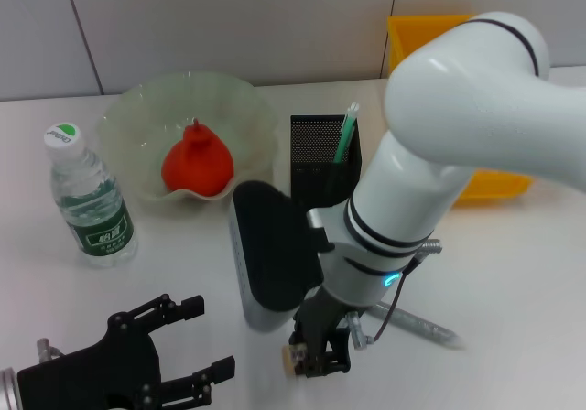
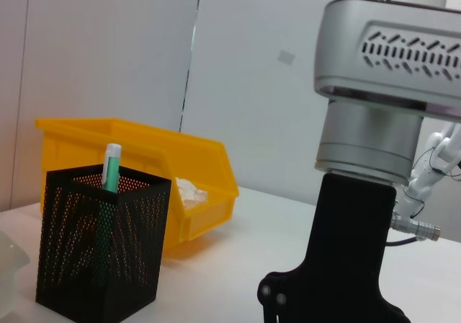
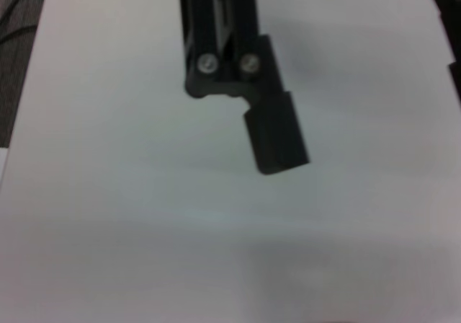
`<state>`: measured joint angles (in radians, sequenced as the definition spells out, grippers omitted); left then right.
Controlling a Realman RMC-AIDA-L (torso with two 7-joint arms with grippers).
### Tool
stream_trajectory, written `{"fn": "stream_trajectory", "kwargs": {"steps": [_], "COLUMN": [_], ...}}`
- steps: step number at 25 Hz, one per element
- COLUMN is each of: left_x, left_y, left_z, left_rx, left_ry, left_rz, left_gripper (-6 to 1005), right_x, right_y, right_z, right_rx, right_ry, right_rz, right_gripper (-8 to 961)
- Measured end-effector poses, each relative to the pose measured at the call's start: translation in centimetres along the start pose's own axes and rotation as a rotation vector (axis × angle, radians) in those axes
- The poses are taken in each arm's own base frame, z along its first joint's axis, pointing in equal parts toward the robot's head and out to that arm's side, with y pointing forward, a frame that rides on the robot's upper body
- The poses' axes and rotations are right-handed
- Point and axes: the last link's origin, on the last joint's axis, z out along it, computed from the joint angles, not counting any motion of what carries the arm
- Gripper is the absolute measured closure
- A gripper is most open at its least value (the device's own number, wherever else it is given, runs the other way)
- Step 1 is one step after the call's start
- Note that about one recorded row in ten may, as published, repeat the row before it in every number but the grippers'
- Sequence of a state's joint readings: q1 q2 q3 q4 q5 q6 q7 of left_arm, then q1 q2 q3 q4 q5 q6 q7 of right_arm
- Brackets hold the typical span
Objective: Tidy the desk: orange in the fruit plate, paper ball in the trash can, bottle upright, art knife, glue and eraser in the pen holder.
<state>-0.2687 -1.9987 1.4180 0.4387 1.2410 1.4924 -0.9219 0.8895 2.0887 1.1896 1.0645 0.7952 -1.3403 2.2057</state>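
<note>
The orange [image 1: 196,164] lies in the fruit plate [image 1: 128,117]. The bottle [image 1: 89,199] stands upright at the left. The pen holder [image 1: 323,158] holds a green-and-white glue stick [image 1: 348,128]; both also show in the left wrist view, the holder [image 2: 101,247] and the stick [image 2: 112,166]. The paper ball [image 2: 189,192] lies in the trash can [image 2: 144,150]. My right gripper [image 1: 318,353] is low over the near table, with the small tan eraser [image 1: 290,361] at its tip. A grey art knife [image 1: 417,324] lies beside it. My left gripper [image 1: 206,337] is open and empty at the near left.
The trash can [image 1: 426,37] stands at the back right, mostly hidden behind my right arm [image 1: 458,126]. The right wrist view shows only bare white table [image 3: 144,215] under the gripper's black linkage.
</note>
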Motion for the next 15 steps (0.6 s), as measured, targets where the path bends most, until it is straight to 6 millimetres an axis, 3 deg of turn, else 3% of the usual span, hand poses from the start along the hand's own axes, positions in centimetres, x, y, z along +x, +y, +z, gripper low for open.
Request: {"fn": "stream_trajectory", "kwargs": {"steps": [2,6,7,8,15], "left_x": [0.0,0.1,0.2,0.3,0.4], "left_y": [0.0,0.0,0.0,0.0,0.1], "left_z": [0.0,0.1,0.1,0.1,0.2], "left_rx": [0.0,-0.006,-0.009,-0.012,-0.021], "left_ry": [0.0,0.004,0.006,0.008,0.016], "left_rz": [0.0,0.003,0.005,0.006,0.005], "left_gripper": [152,152,152,152,152], "right_x": [0.1,0.3,1.0,1.0,2.9], "right_y": [-0.3,-2.2,-3.9,-3.9,-8.2], "right_z": [-0.3,-2.4,-4.4,-4.4,-10.0], "right_rx": [0.005,0.059,0.126,0.126,0.362], "right_ry": [-0.016,-0.094,-0.152,-0.152,-0.281], "right_rz": [0.021,0.136,0.217,0.217,0.352], "right_gripper": [697,691,689,688,677]}}
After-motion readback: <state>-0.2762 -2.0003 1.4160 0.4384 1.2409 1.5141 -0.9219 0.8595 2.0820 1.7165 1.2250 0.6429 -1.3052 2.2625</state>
